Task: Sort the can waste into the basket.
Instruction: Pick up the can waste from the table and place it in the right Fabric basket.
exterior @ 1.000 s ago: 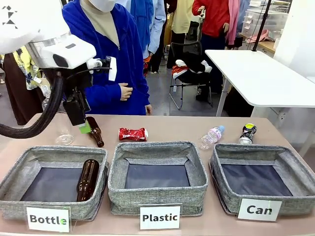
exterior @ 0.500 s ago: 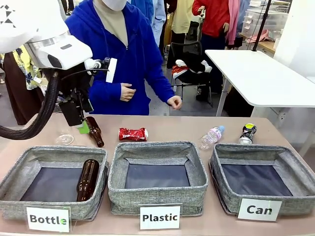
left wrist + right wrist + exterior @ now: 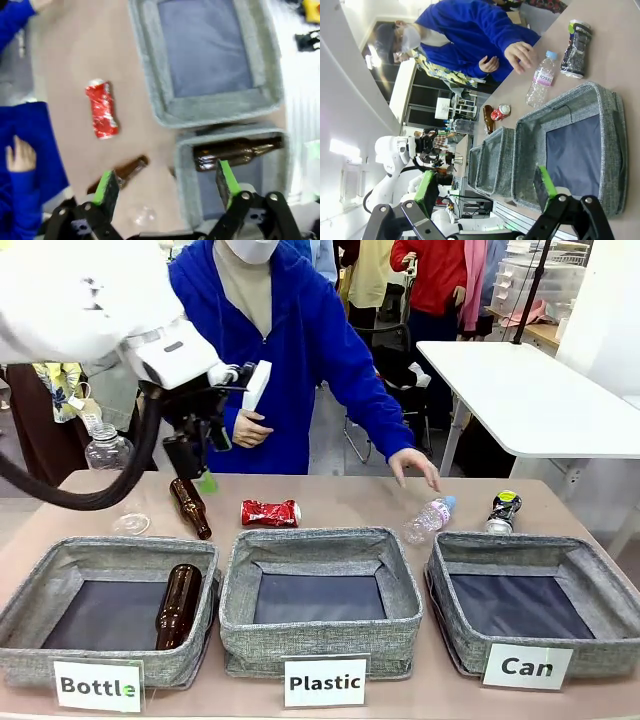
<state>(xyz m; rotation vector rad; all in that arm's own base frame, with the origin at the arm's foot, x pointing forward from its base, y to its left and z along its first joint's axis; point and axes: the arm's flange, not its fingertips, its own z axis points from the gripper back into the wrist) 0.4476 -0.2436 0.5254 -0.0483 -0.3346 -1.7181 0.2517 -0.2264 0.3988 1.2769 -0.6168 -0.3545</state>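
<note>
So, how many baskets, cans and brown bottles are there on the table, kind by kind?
Baskets: 3 (Bottle basket, Plastic basket, Can basket)
Cans: 2 (red can, black can)
Brown bottles: 2 (loose bottle, binned bottle)
Total: 7

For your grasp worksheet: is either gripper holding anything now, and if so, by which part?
Nothing is held: the left gripper and the right gripper both stand open and empty.
</note>
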